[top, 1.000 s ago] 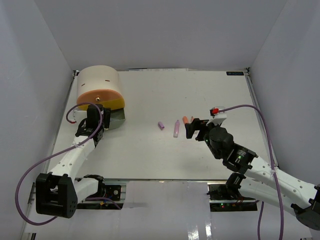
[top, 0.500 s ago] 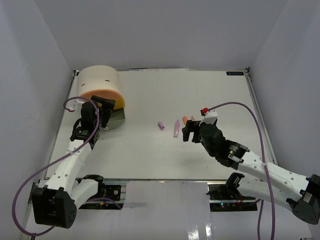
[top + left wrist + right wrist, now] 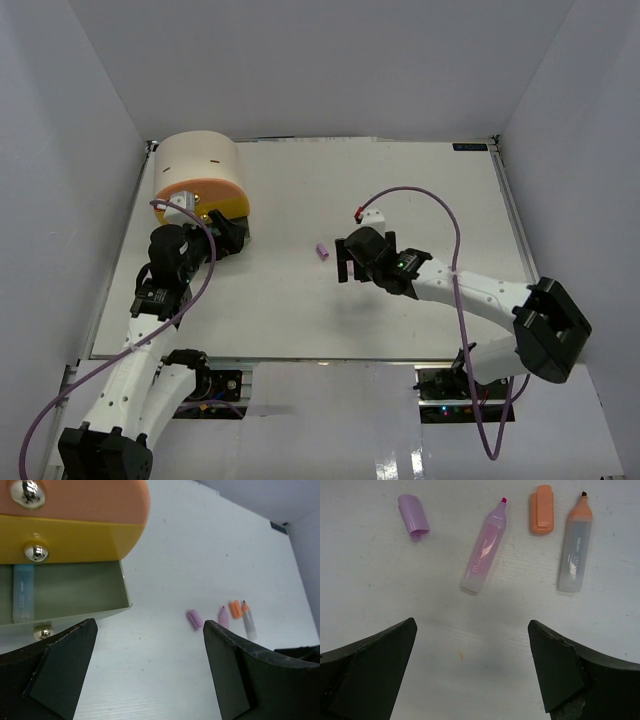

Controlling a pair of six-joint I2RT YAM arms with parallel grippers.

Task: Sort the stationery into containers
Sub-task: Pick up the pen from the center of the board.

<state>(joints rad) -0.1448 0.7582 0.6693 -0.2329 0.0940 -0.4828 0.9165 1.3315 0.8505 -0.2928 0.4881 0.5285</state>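
The beige cabinet (image 3: 195, 165) stands at the far left. In the left wrist view its peach drawer (image 3: 85, 502) and yellow drawer (image 3: 75, 542) are shut, and the grey-green drawer (image 3: 75, 592) is pulled out with a blue marker (image 3: 22, 594) inside. My left gripper (image 3: 228, 234) is open and empty in front of that drawer. My right gripper (image 3: 346, 264) is open and empty, hovering just short of the stationery. A purple cap (image 3: 413, 521), a purple marker (image 3: 483, 550), an orange cap (image 3: 542, 516) and an orange-tipped grey marker (image 3: 575, 555) lie on the table. From above only the purple cap (image 3: 322, 251) and part of the purple marker show.
The white table (image 3: 400, 190) is walled in by grey panels on three sides. The right arm's purple cable (image 3: 440, 215) loops above the table behind the gripper.
My right arm has swung left and now mostly covers the markers in the top view. My left gripper has pulled back slightly and turned right in front of the open drawer.
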